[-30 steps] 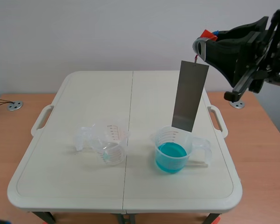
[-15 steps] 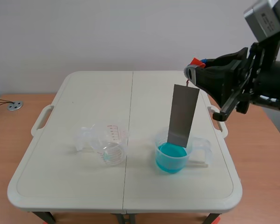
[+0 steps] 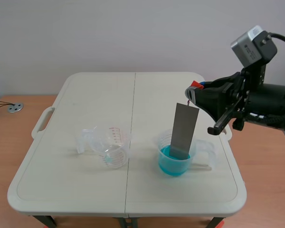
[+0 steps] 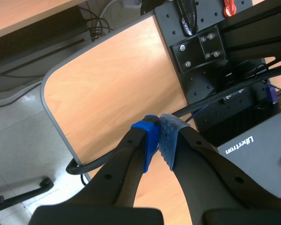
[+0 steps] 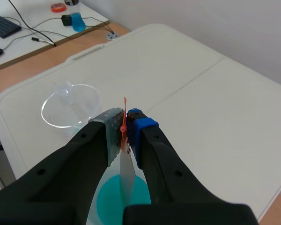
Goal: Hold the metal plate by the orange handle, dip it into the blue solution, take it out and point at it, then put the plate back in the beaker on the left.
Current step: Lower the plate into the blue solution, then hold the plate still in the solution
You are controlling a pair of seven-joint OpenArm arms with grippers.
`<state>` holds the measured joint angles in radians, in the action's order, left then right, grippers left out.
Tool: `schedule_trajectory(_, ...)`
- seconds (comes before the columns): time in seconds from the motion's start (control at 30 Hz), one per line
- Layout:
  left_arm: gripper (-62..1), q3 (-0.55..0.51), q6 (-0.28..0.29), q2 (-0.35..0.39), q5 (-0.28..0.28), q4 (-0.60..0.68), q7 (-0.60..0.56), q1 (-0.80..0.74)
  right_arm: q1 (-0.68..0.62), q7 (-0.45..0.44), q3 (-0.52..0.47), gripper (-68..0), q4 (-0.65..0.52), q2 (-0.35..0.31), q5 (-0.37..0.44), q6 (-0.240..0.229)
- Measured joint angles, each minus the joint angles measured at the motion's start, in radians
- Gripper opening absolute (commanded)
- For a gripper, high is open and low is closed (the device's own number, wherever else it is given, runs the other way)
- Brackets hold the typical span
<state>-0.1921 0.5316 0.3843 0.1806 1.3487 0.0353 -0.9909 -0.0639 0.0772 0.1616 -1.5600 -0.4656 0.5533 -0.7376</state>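
The right gripper (image 3: 192,91) is pinching the orange handle (image 5: 124,111). The plate (image 3: 183,129) is hanging just below it, its lower edge reaching into the cup (image 3: 205,151) of blue solution (image 3: 173,165). It is looking thin, stiff and light, probably swinging freely, so the handle is the place to hold. The left gripper (image 4: 158,136) is sitting closed, empty.

The metal plate (image 3: 184,130) is plain matte grey, its handle (image 5: 123,117) orange-red. The solution (image 3: 173,161) in the clear beaker (image 3: 162,142) nearer the tabletop's right edge is turquoise-blue. The left beaker (image 3: 111,145) is clear with red graduation marks, and the tabletop (image 3: 85,95) is cream.
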Motion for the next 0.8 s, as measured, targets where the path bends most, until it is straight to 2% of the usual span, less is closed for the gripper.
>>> schedule_trajectory(0.2, -59.2, 0.0, 0.0, 0.001, 0.0, -0.005, 0.021, 0.005, 0.0, 0.0, 0.0, -66.4, 0.051, 0.045, -0.042, 0.0)
schedule_trajectory(0.5, -59.3, 0.0, 0.0, 0.001, 0.0, -0.005, 0.021, 0.005, 0.048, -0.02, 0.079, -66.4, 0.102, 0.047, -0.068, 0.0)
schedule_trajectory(0.8, -59.2, 0.0, 0.0, 0.001, 0.0, -0.005, 0.02, 0.005, 0.066, -0.023, 0.083, -66.4, 0.122, 0.05, -0.071, 0.0)
